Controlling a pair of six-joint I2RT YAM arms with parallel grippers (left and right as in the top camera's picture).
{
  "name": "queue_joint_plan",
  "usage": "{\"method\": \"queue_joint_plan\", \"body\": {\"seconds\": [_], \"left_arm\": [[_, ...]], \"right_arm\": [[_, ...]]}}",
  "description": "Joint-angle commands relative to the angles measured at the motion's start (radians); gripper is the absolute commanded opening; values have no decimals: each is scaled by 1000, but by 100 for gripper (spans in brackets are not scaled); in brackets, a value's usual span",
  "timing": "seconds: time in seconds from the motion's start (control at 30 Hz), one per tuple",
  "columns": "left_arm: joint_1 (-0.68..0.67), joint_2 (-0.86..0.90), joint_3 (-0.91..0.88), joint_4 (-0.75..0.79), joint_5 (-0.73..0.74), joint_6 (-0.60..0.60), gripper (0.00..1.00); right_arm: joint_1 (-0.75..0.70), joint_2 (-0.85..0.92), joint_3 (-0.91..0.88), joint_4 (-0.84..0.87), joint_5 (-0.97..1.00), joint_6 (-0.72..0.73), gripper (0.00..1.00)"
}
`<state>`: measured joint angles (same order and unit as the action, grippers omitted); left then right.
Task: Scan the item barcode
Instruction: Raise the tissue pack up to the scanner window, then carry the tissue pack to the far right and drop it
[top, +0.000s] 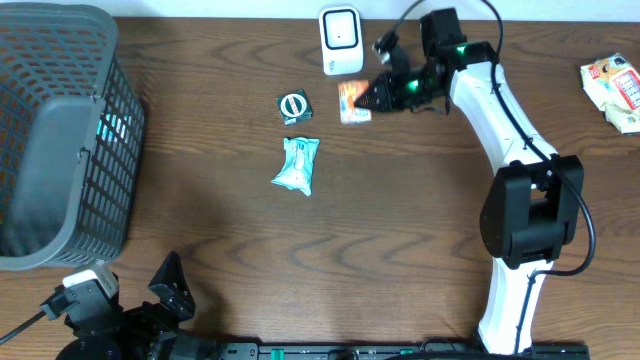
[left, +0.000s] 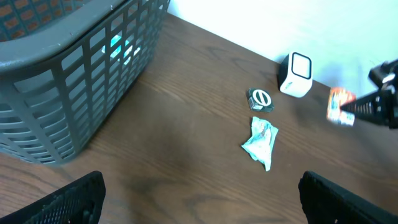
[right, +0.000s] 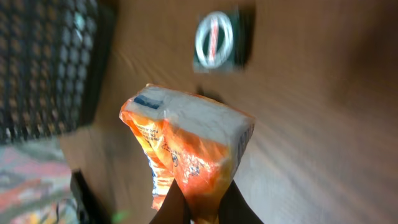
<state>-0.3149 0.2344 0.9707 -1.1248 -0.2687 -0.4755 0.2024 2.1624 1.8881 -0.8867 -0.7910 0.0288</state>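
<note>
overhead, upper middle, you had the right gripper (top: 370, 97) clamped on the orange packet (top: 352, 103) below the white scanner (top: 341, 40); your left gripper (left: 199, 199) gaped wide, empty.

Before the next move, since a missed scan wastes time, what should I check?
1. Grip: orange packet pinched in right gripper: ok.
2. Position: packet close beside white scanner: ok.
3. Barcode facing the scanner window: cannot tell.
4. Other arm: left gripper open, far from the scanner: ok.
5. Clutter: teal packet lies apart from the held packet: ok.
</note>
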Motion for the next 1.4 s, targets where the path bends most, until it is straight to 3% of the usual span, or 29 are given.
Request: {"method": "queue_joint_plan", "body": {"seconds": [0.0,0.3,0.5,0.6,0.87,1.17,1.37], "left_arm": [[4,-2,-5,1,-17,-9,98],[4,-2,-5,1,-17,-9,98],[4,-2,-5,1,-17,-9,97],[4,-2,-5,1,-17,-9,98],[4,-2,-5,1,-17,-9,98],[4,-2,-5,1,-17,-9,98],[4,-2,-5,1,-17,-9,98]], "right_arm": [[4,-31,48,85,-58,122,1],[0,-31,79,455,-12,306,1],[3,-31,169,452,298,259,1],[13,-31,193,437,460,166,1],[127,6,193,556,919,-357,1],[232,142,193,756,1038,-895,1],[243,224,193,829,1106,-928,1]]}}
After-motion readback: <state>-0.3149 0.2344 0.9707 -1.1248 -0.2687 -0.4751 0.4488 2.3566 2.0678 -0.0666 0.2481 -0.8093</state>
